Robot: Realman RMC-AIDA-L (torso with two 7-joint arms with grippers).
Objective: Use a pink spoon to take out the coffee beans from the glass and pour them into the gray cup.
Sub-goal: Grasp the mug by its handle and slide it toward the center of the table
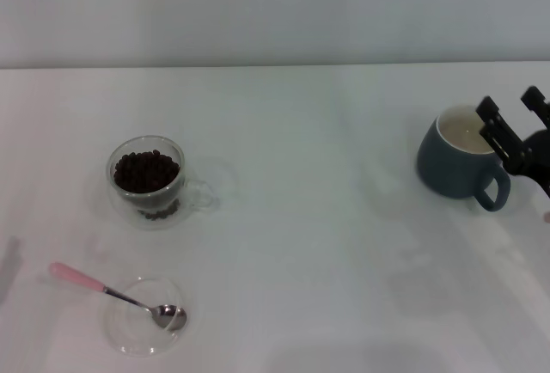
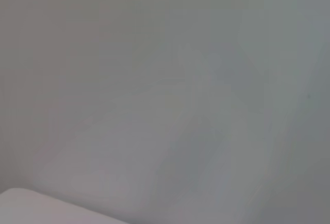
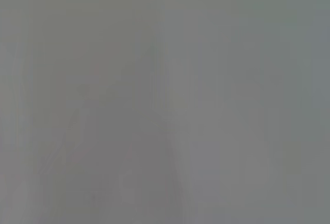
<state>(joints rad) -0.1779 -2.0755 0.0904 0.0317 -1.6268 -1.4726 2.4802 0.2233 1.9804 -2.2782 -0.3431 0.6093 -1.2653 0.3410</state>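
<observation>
I read the head view as one wide white table (image 1: 284, 184) filling the frame below a pale wall.

At the right edge of the frame, mid-height, is the right gripper (image 1: 514, 117), black, with its two fingers spread apart. One finger (image 1: 491, 124) lies over the rim of the cup; the other sits further right, outside the rim. I cannot tell whether either finger touches the cup.

That cup is the gray cup (image 1: 455, 165), a rounded blue-gray ceramic mug with a cream inside and a loop handle turned toward the lower right of the frame. It stands upright at right of centre.

Left of centre stands the glass (image 1: 148, 186), a small clear double-walled cup with a clear side handle pointing right. The coffee beans (image 1: 147, 171), a dark brown heap, fill its inner bowl.

In the lower left lies a flat shallow clear round dish (image 1: 129, 332). The pink spoon (image 1: 116, 293) rests across it, metal bowl inside the dish, pale pink handle sticking out over the table toward the upper left.

The left gripper is not identifiable in any view. Both wrist views show only featureless pale gray, apart from a pale rounded edge at the lower left of the left one.
</observation>
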